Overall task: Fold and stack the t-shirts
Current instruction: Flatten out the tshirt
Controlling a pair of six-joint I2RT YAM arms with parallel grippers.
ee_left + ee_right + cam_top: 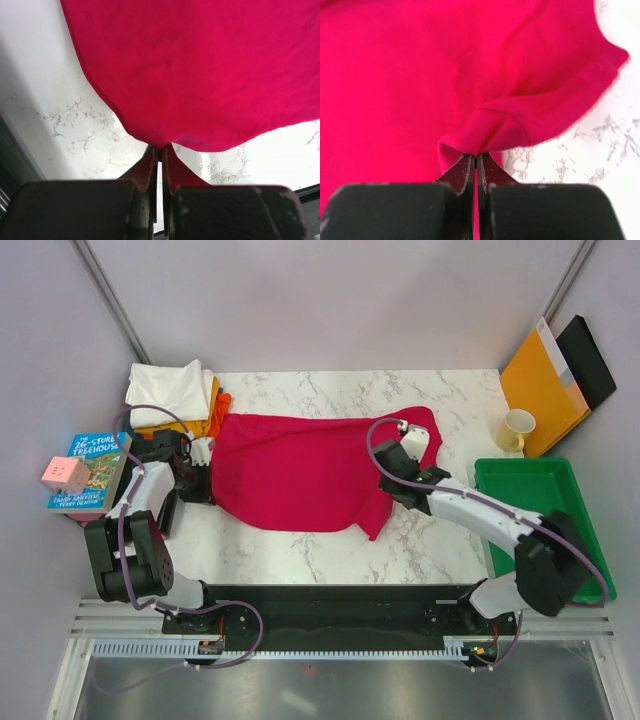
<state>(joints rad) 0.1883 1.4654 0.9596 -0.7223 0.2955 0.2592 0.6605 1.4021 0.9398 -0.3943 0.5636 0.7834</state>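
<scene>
A large crimson red t-shirt (295, 470) lies spread across the middle of the marble table. My left gripper (203, 472) is shut on its left edge; the left wrist view shows the red cloth (200, 75) pinched at the fingertips (160, 148). My right gripper (392, 483) is shut on a fold near the shirt's right sleeve; the right wrist view shows a bunched red fold (490, 125) between the jaws (476, 156). A white t-shirt (170, 390) lies folded on yellow-orange and orange ones (212, 412) at the back left.
A green plastic tray (540, 510) sits at the right. A pale mug (517, 429), an orange-yellow envelope (540, 385) and a black board are at the back right. A book (92, 470) with a pink cube (64, 475) lies at the left.
</scene>
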